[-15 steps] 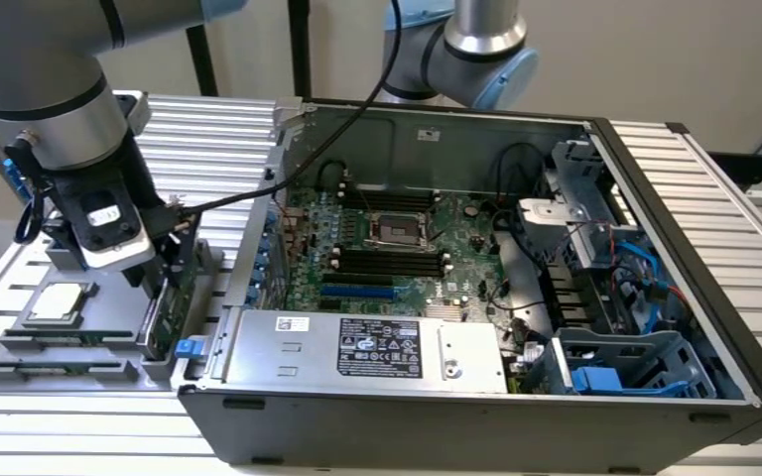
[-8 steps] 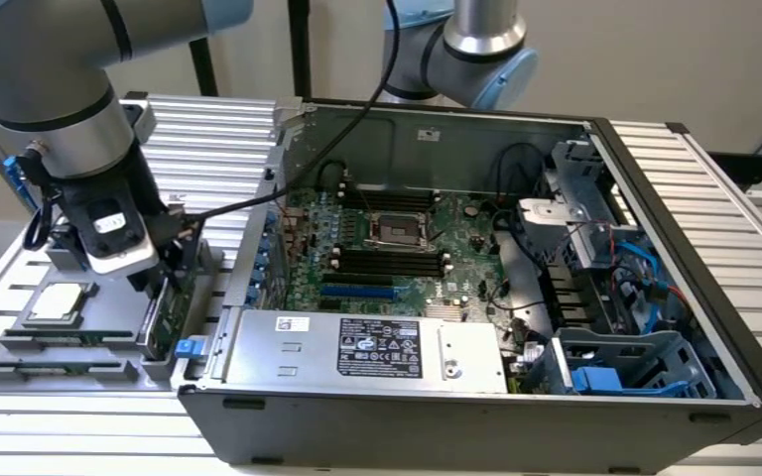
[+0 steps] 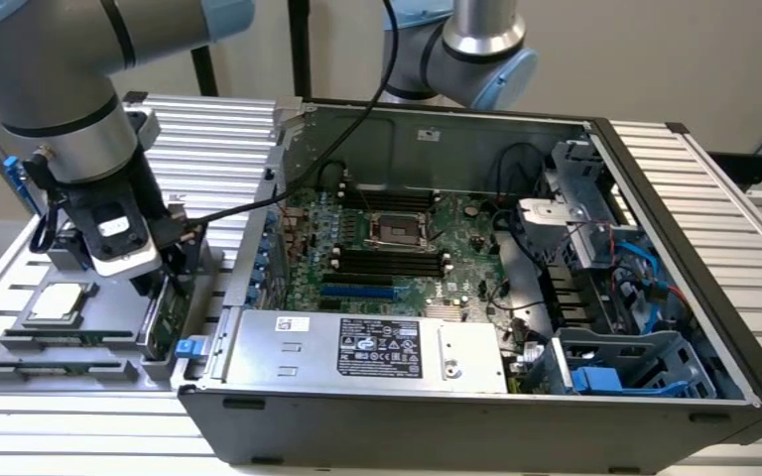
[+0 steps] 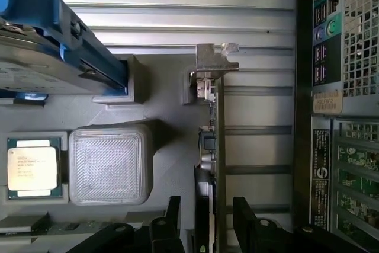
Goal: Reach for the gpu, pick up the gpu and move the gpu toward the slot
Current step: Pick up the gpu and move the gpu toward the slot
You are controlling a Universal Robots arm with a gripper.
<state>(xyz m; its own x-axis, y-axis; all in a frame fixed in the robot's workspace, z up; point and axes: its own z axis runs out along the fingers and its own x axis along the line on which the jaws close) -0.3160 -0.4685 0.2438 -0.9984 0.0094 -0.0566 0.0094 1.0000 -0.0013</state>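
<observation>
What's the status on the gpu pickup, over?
Pincer open, straddling the gpu. It stands on edge in the gray holder, not yet lifted. Processor chip and hard drive sit apart.

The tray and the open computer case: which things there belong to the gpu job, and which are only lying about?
Belong to the job: gpu, on edge in the tray; pincer, open, one finger on each side of it; blue slot on the motherboard.
Only lying about: processor chip; hard drive with blue rails.

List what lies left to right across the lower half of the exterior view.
processor chip → gpu, standing edge-on → silver power supply box → blue drive cage
</observation>
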